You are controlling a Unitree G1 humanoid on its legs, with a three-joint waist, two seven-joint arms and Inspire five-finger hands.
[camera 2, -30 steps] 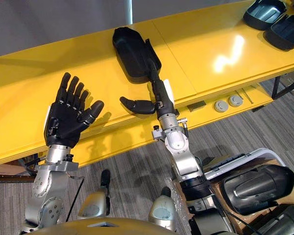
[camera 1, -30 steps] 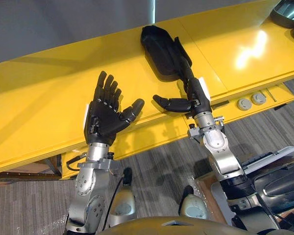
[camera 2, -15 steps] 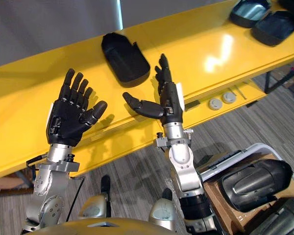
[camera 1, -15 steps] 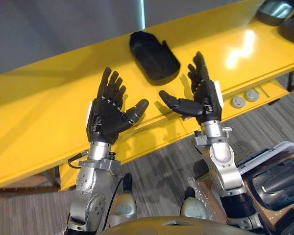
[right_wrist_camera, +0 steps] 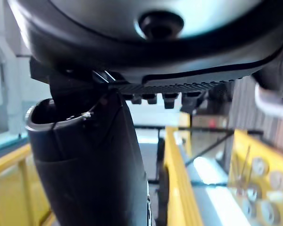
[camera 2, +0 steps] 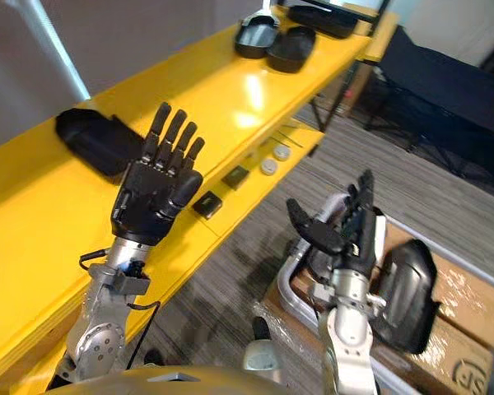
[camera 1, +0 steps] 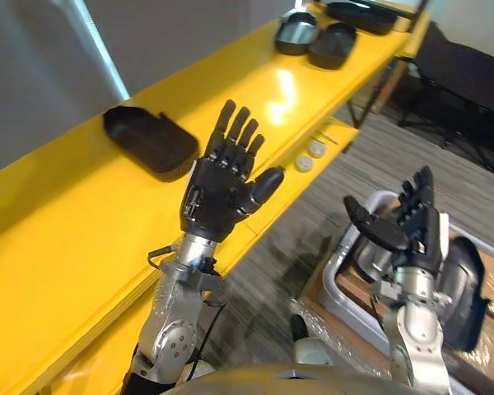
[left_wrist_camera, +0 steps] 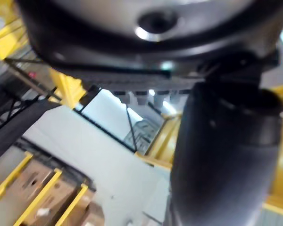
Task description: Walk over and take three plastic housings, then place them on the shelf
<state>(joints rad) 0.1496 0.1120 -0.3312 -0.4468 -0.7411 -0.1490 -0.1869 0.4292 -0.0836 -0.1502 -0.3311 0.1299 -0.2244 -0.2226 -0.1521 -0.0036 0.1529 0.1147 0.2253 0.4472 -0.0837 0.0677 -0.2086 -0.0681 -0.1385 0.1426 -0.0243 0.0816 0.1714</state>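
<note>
A long yellow shelf (camera 1: 82, 239) runs slantwise behind the left hand (camera 1: 221, 191) and reaches far past its fingertips. Grey striped carpet (camera 1: 290, 240) covers the floor between the two hands. Below and to the outer side of the right hand (camera 1: 412, 232) a cardboard box (camera 2: 468, 327) rests on the floor, and a grey tub (camera 1: 336, 262) sits on top of it.

A large dark housing (camera 2: 407, 284) lies in the tub, just on the outer side of the right hand's wrist. More dark plastic shows in the tub behind the palm, but the hand hides too much of it to say what it is. A black plastic housing (camera 1: 150, 145) lies flat on the shelf, near the left hand on its outer side and apart from it. Well beyond the left hand's fingertips, at the far end of the shelf, a second housing (camera 1: 296, 33) lies just beside a third housing (camera 1: 333, 46).

The left hand is raised over the shelf's front edge with its palm turned to the head camera. Its fingers are straight and spread, its thumb is out, and it holds nothing. The right hand is raised over the tub with straight fingers and the thumb out towards the left hand, and it too is empty.

On the ledge under the shelf's front edge, past the left hand's thumb, lie two round discs (camera 2: 268, 167) and two dark square pieces (camera 2: 206, 203).
</note>
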